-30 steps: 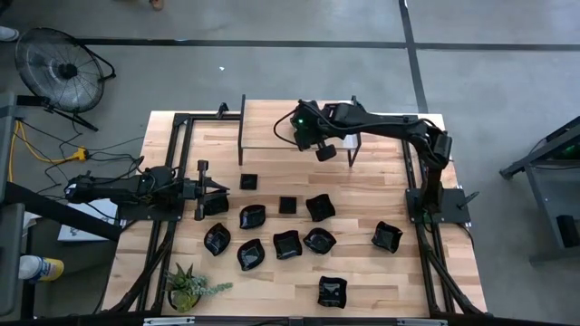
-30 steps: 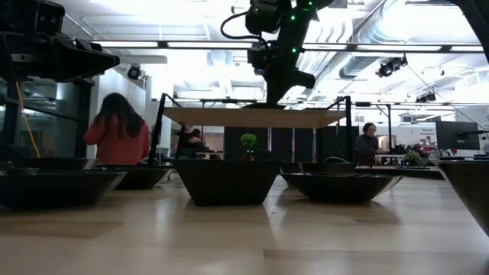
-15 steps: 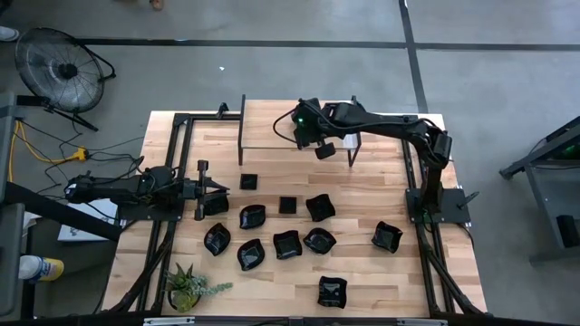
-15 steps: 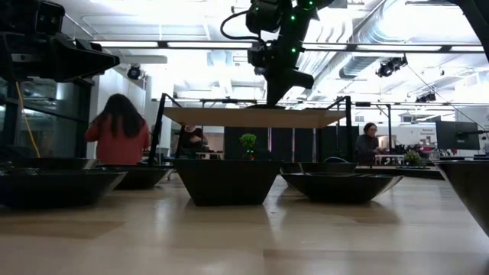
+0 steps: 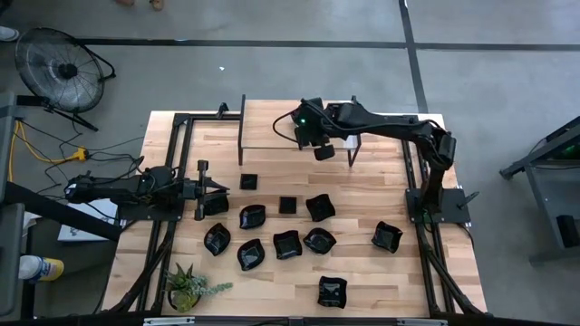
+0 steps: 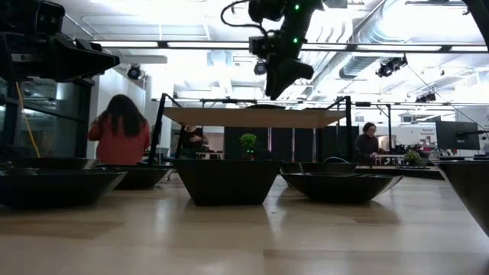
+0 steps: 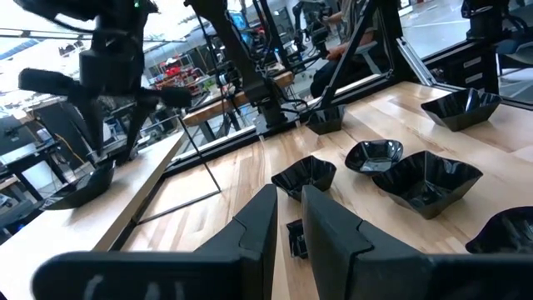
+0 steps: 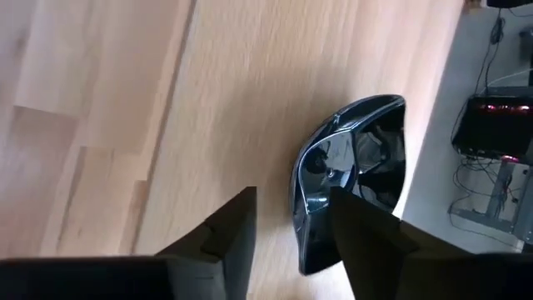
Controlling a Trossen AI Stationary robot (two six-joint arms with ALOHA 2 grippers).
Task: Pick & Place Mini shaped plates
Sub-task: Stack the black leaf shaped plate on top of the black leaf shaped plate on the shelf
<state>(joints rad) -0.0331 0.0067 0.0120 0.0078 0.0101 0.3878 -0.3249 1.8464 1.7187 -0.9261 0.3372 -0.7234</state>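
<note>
Count of mini shaped plates [image 5: 286, 244] on the table [image 5: 399, 290], from the high view: eleven, all glossy black. Two are small squares [image 5: 248, 182] towards 11 o'clock of the cluster, and nine are larger wavy-edged or rounded dishes spread from centre to 5 o'clock. A twelfth plate [image 8: 354, 179] lies on the raised shelf [image 5: 272, 127] at the table's 12 o'clock side, at the shelf's edge. Whether more plates sit on the shelf cannot be told. The right gripper [image 6: 280, 90] hangs just above that shelf. Its fingers [image 8: 233, 229] stand wide on either side of the plate's rim and clamp nothing. The left gripper [image 5: 214, 188] waits at 9 o'clock, just beside the nearest dish [image 5: 216, 206]. Its fingers [image 7: 258, 225] are narrowly parted with nothing between them. One potted plant [image 5: 188, 288] stands at the 7 o'clock corner. One floor fan [image 5: 59, 68] stands off the table at 10 o'clock. Three people show in the room behind, one in a red top [image 6: 118, 134].
</note>
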